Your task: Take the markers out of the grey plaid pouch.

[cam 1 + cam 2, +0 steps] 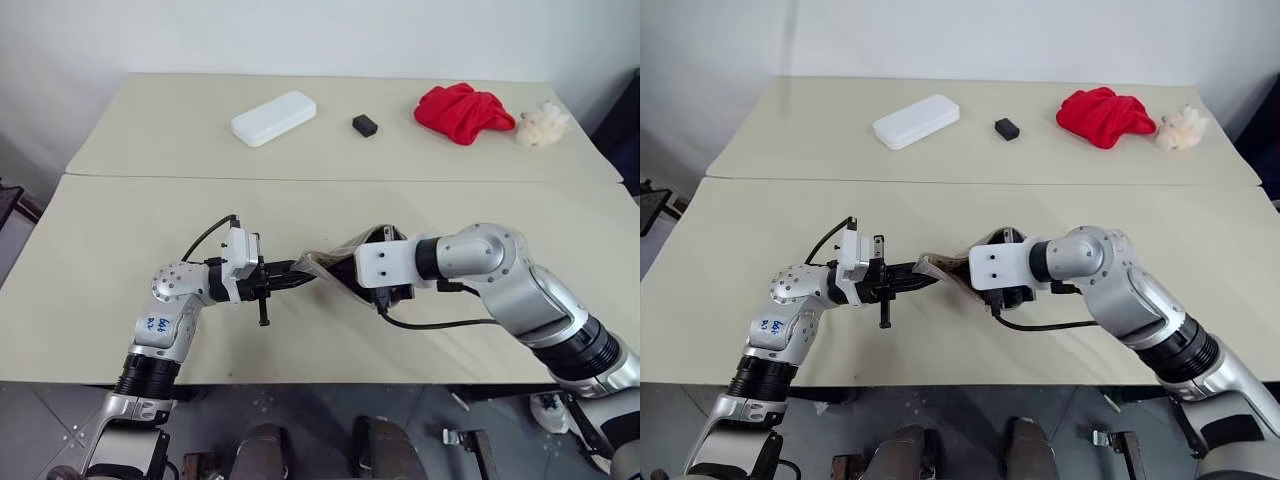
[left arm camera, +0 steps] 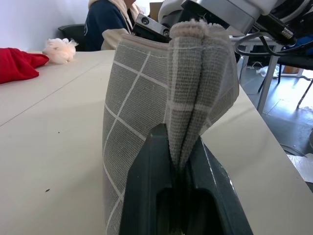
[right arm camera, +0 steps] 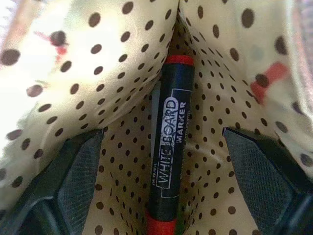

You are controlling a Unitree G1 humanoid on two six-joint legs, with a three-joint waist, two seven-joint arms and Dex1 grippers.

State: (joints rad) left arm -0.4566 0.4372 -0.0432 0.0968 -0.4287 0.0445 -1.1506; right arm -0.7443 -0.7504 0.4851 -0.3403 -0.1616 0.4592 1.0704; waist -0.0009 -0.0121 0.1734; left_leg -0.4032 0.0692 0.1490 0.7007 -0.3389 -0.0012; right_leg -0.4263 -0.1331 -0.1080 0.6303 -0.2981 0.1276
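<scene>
My left gripper (image 1: 296,277): pointing to the right over the near table, its two black fingers pinched together on a gathered corner of the grey plaid pouch; in my left wrist view the folded fabric is squeezed between the pads.
Grey plaid pouch (image 1: 335,266): held up off the near table (image 1: 90,260) between my two grippers, near the table's middle; grey weave with thin white grid lines (image 2: 142,112); its left end is in my left gripper, its right end opens toward my right gripper.
Pouch lining (image 3: 98,98): cream cloth with dark brown dots, spread wide around my right fingers.
Marker (image 3: 168,147): black barrel with red ends, printed "WHITEBOARD MARKER", lying in the fold of the lining between my right fingers, touched by neither.
My right gripper (image 3: 161,188): pushed into the pouch mouth, fingers (image 3: 73,181) wide apart, one on each side of the marker, gripping nothing.
White case (image 1: 274,117): far table, left of centre.
Small black block (image 1: 365,124): far table, just right of the case.
Red cloth (image 1: 463,112): far table, right.
Pale fluffy thing (image 1: 542,125): just right of the red cloth.
</scene>
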